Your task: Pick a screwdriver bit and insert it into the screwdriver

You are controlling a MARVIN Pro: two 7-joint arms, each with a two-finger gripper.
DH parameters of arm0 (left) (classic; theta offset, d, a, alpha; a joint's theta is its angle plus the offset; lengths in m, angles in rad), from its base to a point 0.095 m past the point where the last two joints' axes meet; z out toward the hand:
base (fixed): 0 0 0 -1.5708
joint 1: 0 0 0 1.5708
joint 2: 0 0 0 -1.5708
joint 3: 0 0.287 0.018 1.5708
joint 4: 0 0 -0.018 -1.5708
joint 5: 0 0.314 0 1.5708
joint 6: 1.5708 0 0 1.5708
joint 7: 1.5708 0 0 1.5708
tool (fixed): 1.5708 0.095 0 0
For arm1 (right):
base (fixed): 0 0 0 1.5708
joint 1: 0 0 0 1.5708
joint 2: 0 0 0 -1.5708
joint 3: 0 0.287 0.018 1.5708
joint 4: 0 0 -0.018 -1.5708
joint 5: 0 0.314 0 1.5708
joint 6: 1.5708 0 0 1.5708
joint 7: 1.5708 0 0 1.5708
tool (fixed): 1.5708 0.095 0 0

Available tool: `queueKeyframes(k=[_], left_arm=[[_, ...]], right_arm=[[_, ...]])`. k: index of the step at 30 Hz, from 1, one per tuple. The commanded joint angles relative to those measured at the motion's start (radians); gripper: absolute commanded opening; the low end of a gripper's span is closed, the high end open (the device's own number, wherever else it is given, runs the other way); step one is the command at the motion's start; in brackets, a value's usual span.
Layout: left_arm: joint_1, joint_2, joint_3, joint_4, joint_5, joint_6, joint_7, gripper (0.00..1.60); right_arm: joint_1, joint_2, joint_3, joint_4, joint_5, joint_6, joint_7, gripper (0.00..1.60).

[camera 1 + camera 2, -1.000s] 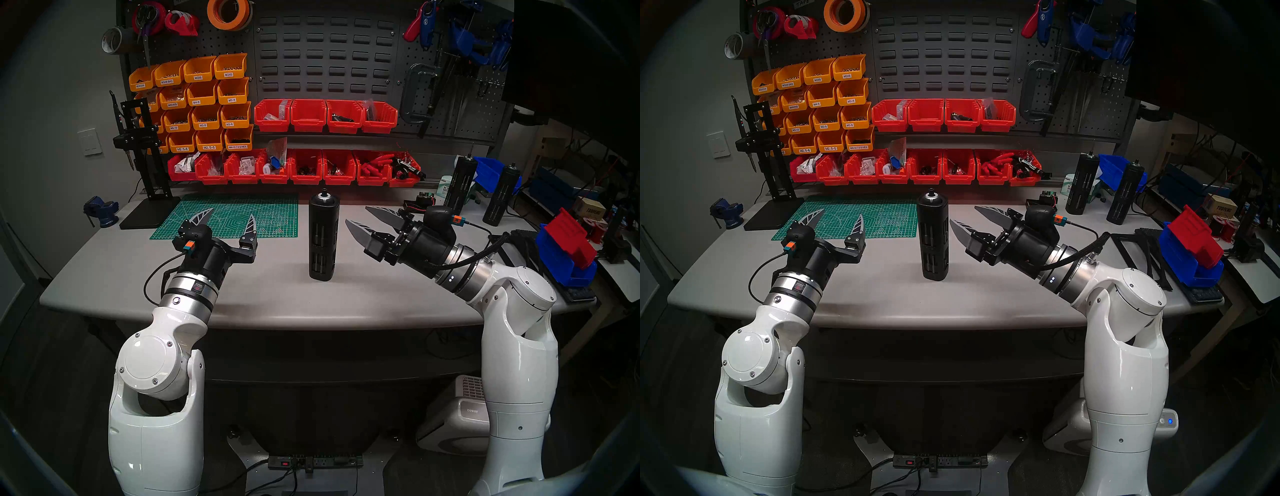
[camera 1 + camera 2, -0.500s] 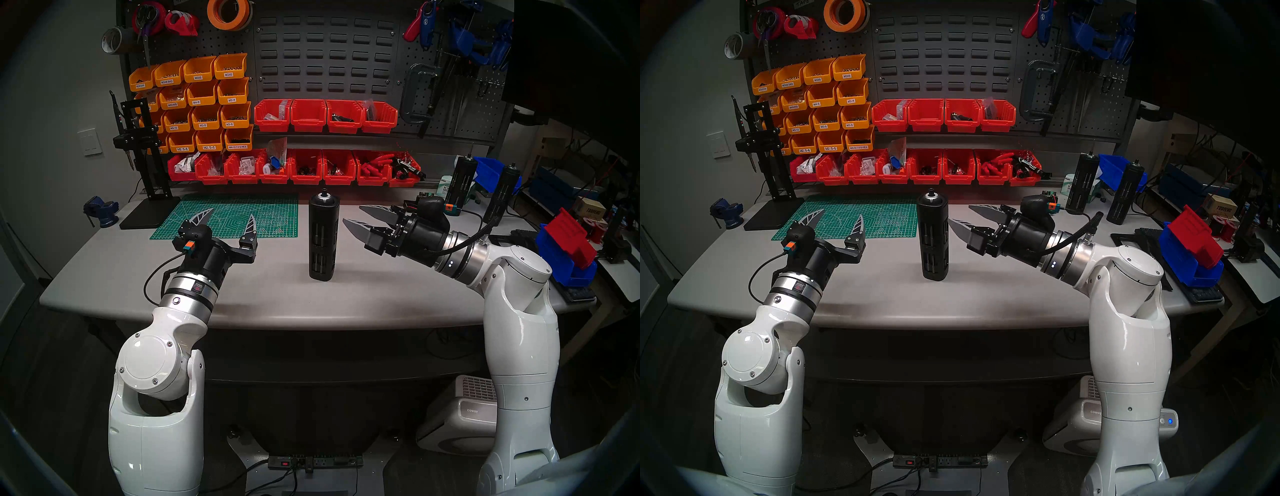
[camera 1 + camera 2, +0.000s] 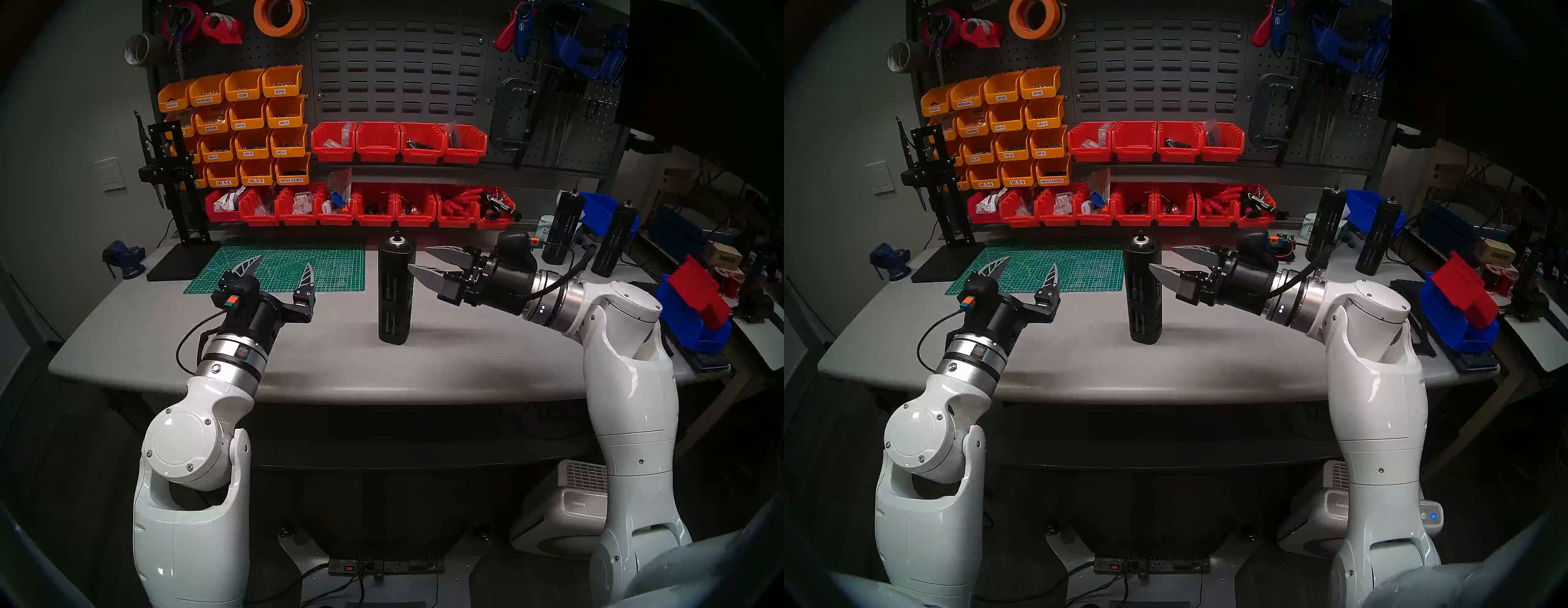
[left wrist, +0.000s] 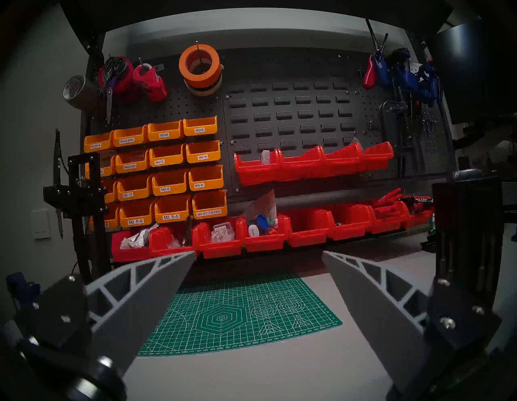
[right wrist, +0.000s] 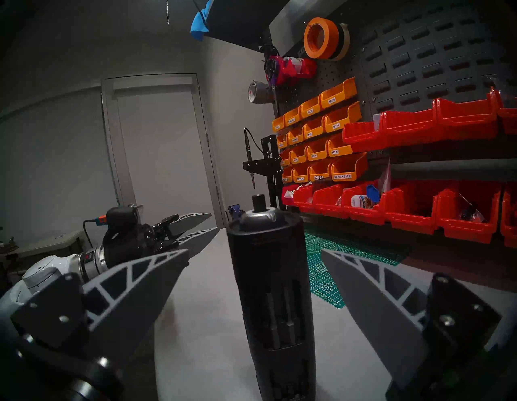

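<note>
The screwdriver (image 3: 396,293) (image 3: 1145,293) is a tall black cylinder standing upright mid-table, with a silver ring and nub on top. In the right wrist view it (image 5: 272,294) fills the centre, and thin metal screwdriver bits (image 5: 279,316) show through its slotted window. My right gripper (image 3: 419,259) (image 3: 1162,259) (image 5: 255,252) is open and level beside its upper right side. One finger is on each side of the screwdriver's line, with no touch visible. My left gripper (image 3: 283,261) (image 3: 1031,261) (image 4: 258,252) is open and empty over the mat's front edge. The screwdriver (image 4: 470,238) is at the left wrist view's right edge.
A green cutting mat (image 3: 292,263) lies left of the screwdriver. A black stand (image 3: 178,204) with a pen-shaped tool and a blue vise (image 3: 125,259) sit at the back left. Red bins (image 3: 365,206) line the back. Two more black cylinders (image 3: 562,227) stand at the back right.
My right arm has swung left, bringing its open gripper up to the screwdriver's upper side. The left arm and the screwdriver have not moved.
</note>
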Motion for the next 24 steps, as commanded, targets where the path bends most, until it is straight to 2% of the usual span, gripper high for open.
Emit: queueKeyframes(k=[1, 12, 24], left_arm=[[-0.014, 0.002, 0.002, -0.031, 0.001, -0.013, 0.001, 1.60], [-0.014, 0.002, 0.002, -0.031, 0.001, -0.013, 0.001, 1.60], [-0.014, 0.002, 0.002, -0.030, 0.001, -0.013, 0.001, 1.60]], right_arm=[[0.070, 0.010, -0.015, 0.007, 0.000, -0.016, 0.016, 1.60], [0.145, 0.013, -0.053, 0.107, -0.021, -0.043, 0.012, 1.60], [0.204, 0.008, -0.084, 0.168, -0.013, -0.058, 0.040, 1.60]])
